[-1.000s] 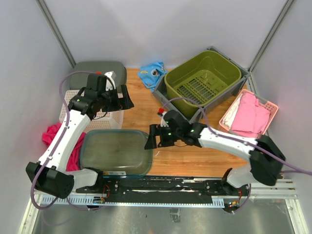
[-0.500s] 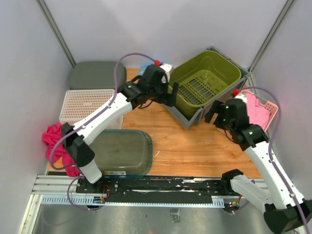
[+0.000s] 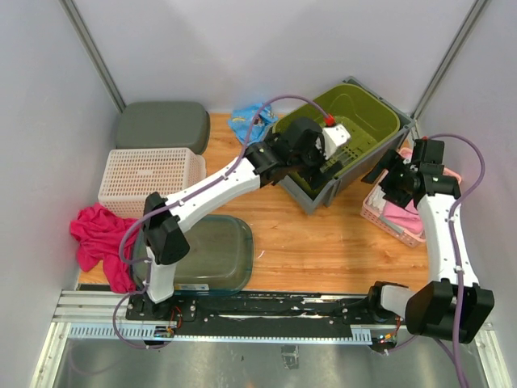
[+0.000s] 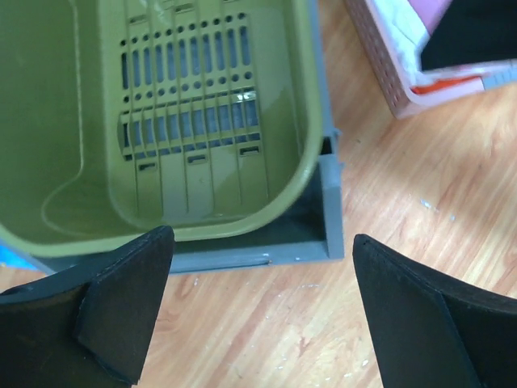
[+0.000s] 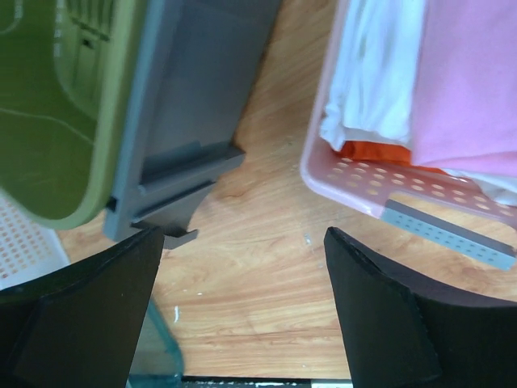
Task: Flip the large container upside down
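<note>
The large olive-green bin (image 3: 367,109) sits upright inside a grey crate (image 3: 313,199) at the back right. My left gripper (image 3: 317,168) hovers open over the bin's near-left corner. In the left wrist view, the green bin (image 4: 161,121) and the crate's corner (image 4: 327,210) lie ahead of the open, empty left gripper (image 4: 262,315). My right gripper (image 3: 386,176) is open and empty in the gap between the crate and the pink basket. The right wrist view shows the crate's wall (image 5: 194,97) and the green rim (image 5: 56,105) to the left of my right gripper (image 5: 242,307).
A pink basket of clothes (image 3: 396,214) stands right of the crate, also in the right wrist view (image 5: 388,186). A clear tub (image 3: 202,250) sits front left. A white lattice basket (image 3: 149,178), a grey lid (image 3: 161,125), a red cloth (image 3: 97,234) and a blue cloth (image 3: 246,121) lie left.
My left arm has swung right, from the lattice basket to over the green bin. My right arm has moved from the clear tub to the gap beside the pink basket.
</note>
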`<action>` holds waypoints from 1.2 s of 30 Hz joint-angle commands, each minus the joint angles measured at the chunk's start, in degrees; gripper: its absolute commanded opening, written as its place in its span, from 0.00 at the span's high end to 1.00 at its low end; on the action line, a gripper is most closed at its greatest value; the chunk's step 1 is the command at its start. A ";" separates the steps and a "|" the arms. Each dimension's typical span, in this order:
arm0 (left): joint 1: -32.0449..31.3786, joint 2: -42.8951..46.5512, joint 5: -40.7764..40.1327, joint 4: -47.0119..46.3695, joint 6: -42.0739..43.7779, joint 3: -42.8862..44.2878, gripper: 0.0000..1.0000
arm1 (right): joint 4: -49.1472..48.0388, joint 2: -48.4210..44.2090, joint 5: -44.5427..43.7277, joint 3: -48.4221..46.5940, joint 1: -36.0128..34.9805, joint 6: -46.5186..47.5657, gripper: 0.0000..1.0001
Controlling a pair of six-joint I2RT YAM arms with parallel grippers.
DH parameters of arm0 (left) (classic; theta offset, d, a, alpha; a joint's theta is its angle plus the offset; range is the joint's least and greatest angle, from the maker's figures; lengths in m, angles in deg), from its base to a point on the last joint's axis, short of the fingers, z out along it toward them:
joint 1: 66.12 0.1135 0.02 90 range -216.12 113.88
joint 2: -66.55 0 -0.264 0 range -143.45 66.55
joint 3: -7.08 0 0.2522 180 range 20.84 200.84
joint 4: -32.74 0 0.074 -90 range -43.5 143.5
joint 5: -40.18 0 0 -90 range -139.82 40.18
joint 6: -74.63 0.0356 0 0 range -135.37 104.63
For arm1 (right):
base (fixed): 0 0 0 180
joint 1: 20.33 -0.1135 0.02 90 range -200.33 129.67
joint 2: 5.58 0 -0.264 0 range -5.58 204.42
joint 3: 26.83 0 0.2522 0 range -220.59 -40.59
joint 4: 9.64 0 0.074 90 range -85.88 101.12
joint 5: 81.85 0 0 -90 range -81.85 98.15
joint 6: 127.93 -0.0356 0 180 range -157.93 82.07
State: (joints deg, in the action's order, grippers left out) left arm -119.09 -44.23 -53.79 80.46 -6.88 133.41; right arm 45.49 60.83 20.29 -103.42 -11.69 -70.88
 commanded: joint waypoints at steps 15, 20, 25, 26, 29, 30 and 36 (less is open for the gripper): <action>3.70 22.07 5.15 -13.18 12.52 -24.17 0.01 | -4.34 2.98 4.02 -12.67 -17.36 17.63 0.20; 12.22 27.65 6.34 -11.67 -5.94 -30.13 0.01 | -5.30 12.57 -0.33 -21.61 -28.95 26.53 0.21; 13.77 28.26 10.20 -8.44 -15.92 -38.47 0.01 | 2.94 27.29 -1.30 -36.04 -32.21 32.98 0.27; 13.75 28.70 10.28 -9.06 -17.41 -41.01 0.01 | 4.56 29.76 -1.54 -38.28 -32.73 33.69 0.27; 13.77 30.96 10.44 -11.78 -21.14 -49.06 0.01 | 7.03 36.10 -1.73 -42.41 -34.06 35.40 0.28; 13.89 31.58 10.11 -12.41 -22.07 -51.02 0.01 | 7.55 38.49 -2.06 -43.47 -34.45 35.83 0.28; 14.65 34.75 11.75 -14.85 -25.47 -58.31 0.01 | 7.38 46.28 -3.43 -46.68 -34.92 36.91 0.28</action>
State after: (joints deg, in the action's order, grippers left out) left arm -105.06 -13.94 -44.13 69.88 -27.58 77.11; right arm 50.08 104.26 18.85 -147.09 -45.85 -36.84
